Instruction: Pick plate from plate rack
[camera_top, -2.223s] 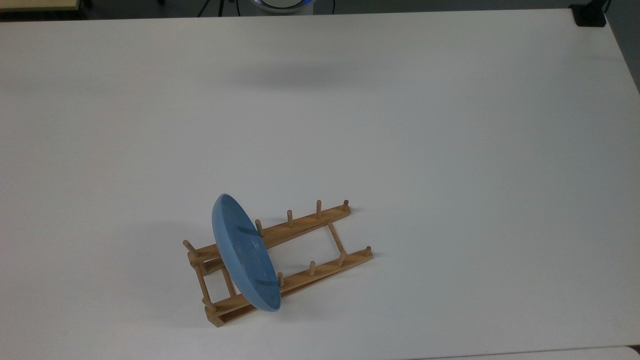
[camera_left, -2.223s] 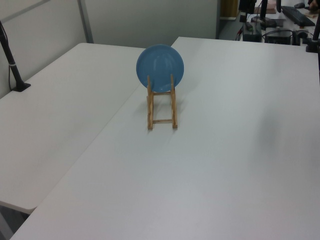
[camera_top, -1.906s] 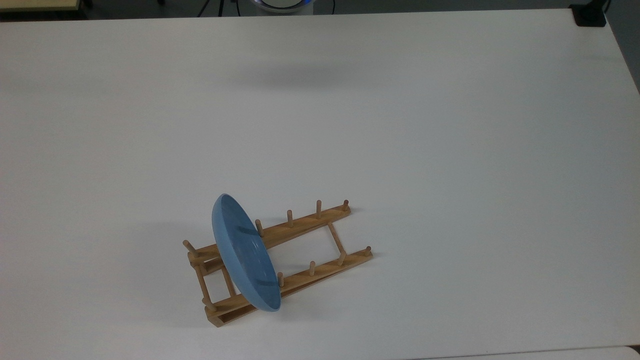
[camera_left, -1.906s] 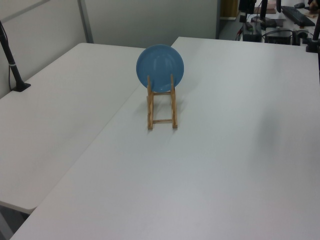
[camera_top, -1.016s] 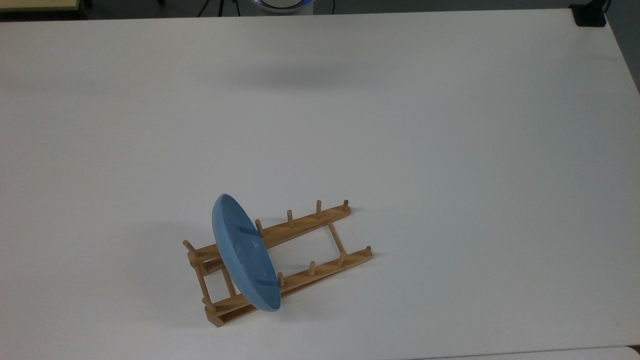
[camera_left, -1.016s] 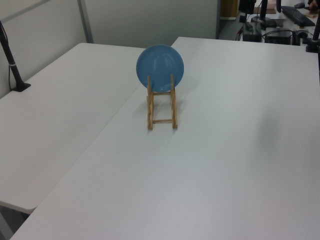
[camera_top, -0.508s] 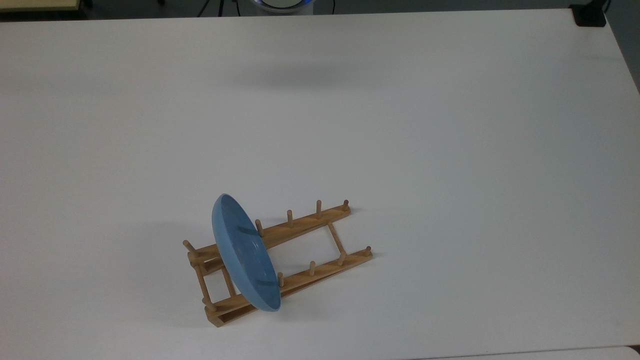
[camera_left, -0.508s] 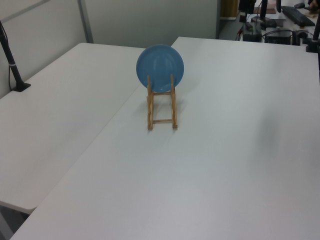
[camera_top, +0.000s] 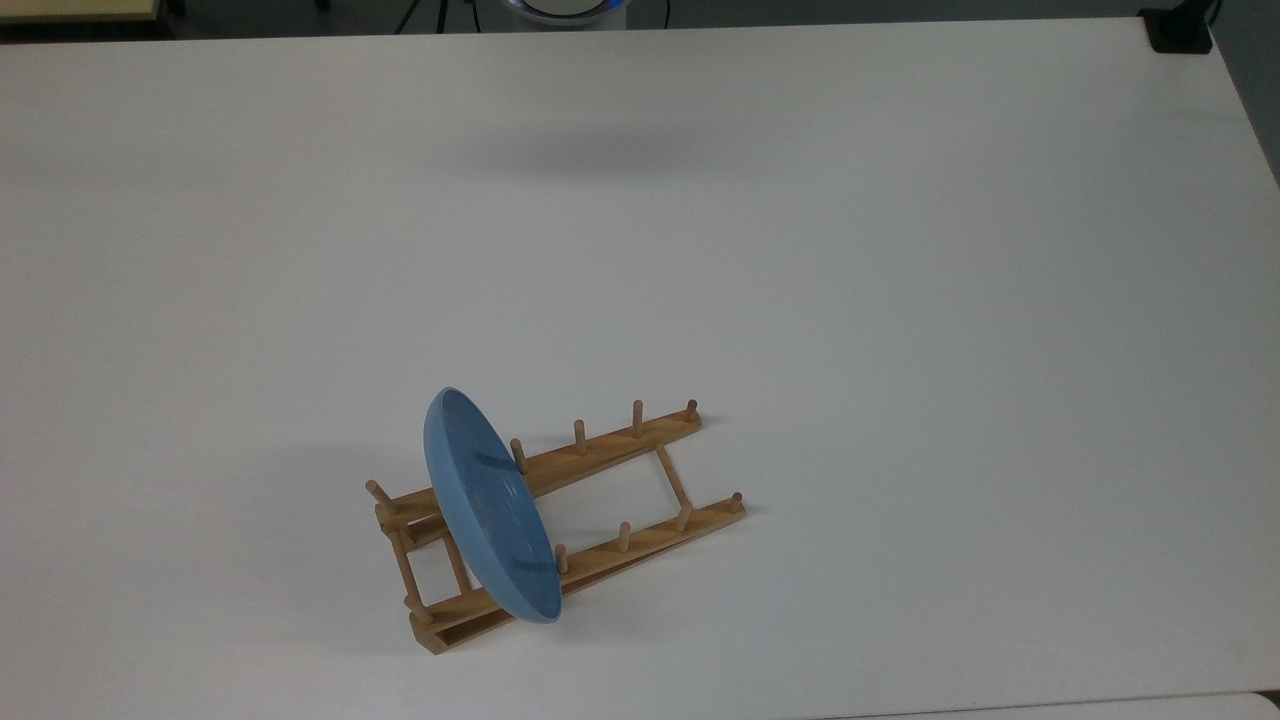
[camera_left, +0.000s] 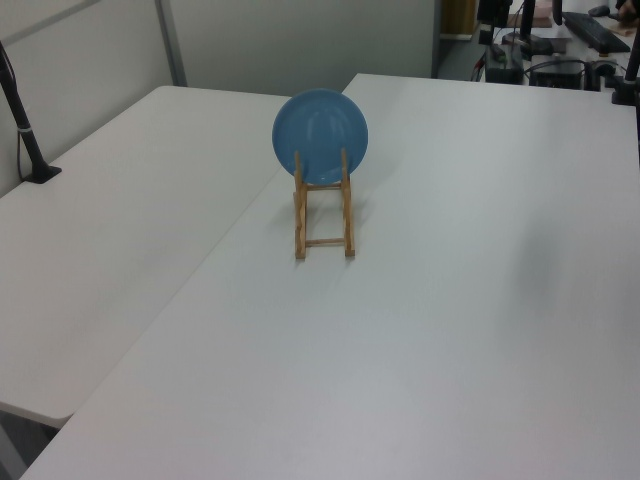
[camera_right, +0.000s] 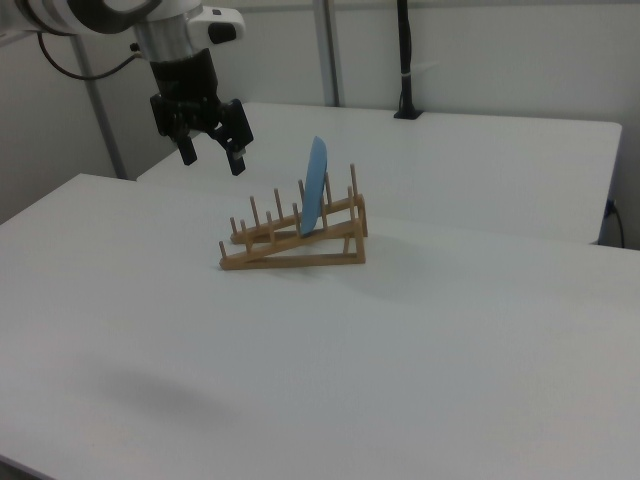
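A light-blue plate (camera_top: 490, 505) stands on edge between the pegs of a low wooden plate rack (camera_top: 600, 455), near the rack's raised end. The left view has the plate (camera_left: 320, 133) face-on above the rack (camera_left: 323, 215). From the right view the plate (camera_right: 316, 185) is seen edge-on in the rack (camera_right: 290, 245). There my gripper (camera_right: 212, 156) hangs open in the air, up and to the right view's left of the rack, well apart from the plate, with nothing between its fingers.
The rack sits on a wide white table (camera_top: 800, 250). A black post (camera_left: 20, 115) stands on the neighbouring table at the left view's left edge, and the same black post (camera_right: 405, 60) rises behind the rack in the right view.
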